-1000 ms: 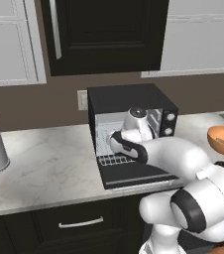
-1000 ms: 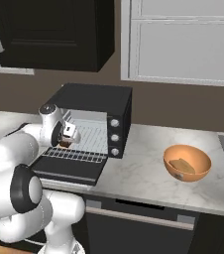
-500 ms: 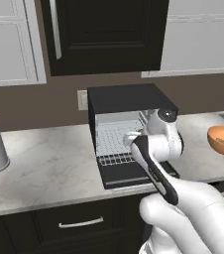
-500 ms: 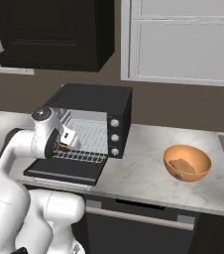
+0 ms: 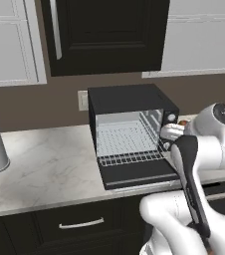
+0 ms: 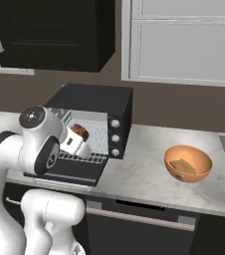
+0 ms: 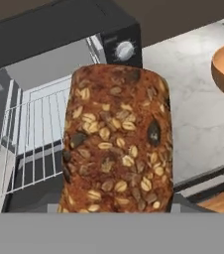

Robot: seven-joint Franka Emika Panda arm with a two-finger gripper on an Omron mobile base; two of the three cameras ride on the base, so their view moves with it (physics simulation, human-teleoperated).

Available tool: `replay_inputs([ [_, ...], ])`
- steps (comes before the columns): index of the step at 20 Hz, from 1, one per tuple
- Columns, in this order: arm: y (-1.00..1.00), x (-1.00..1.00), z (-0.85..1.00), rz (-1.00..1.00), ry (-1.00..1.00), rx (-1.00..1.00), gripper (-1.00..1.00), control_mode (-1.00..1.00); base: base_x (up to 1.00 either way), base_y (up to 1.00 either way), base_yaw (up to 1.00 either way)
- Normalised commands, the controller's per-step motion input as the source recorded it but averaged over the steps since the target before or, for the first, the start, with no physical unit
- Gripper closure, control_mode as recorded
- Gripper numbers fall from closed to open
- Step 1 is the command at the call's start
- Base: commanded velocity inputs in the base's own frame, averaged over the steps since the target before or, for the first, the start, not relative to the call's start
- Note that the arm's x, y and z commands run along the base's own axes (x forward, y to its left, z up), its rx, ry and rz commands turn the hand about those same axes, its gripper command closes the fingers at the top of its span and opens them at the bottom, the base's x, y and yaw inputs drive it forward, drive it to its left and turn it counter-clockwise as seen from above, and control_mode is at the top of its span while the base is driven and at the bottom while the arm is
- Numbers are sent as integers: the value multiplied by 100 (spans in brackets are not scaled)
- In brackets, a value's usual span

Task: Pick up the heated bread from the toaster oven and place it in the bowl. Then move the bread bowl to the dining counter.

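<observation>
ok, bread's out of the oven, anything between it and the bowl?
Nothing visible. The bread, held in the gripper in front of the toaster oven, has bare marble counter between it and the bowl. The bowl already holds a tan piece.

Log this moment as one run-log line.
stage: carrying to bowl | hand: shut on bread | toaster oven: door open

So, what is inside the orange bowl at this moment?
A tan flat piece lies on the bottom of the bowl. The near wall covers part of the inside. The heated bread is not in it; the gripper holds it by the toaster oven.
</observation>
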Motion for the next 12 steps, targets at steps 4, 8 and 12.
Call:
replay_inputs([
  [4, -99, -87, 70, -27, 0, 3, 100, -100, 0, 0, 0],
  [8, -100, 21, -1, -36, 14, 0, 100, -100, 0, 0, 0],
  [12, -100, 60, -10, -32, 19, 0, 100, -100, 0, 0, 0],
])
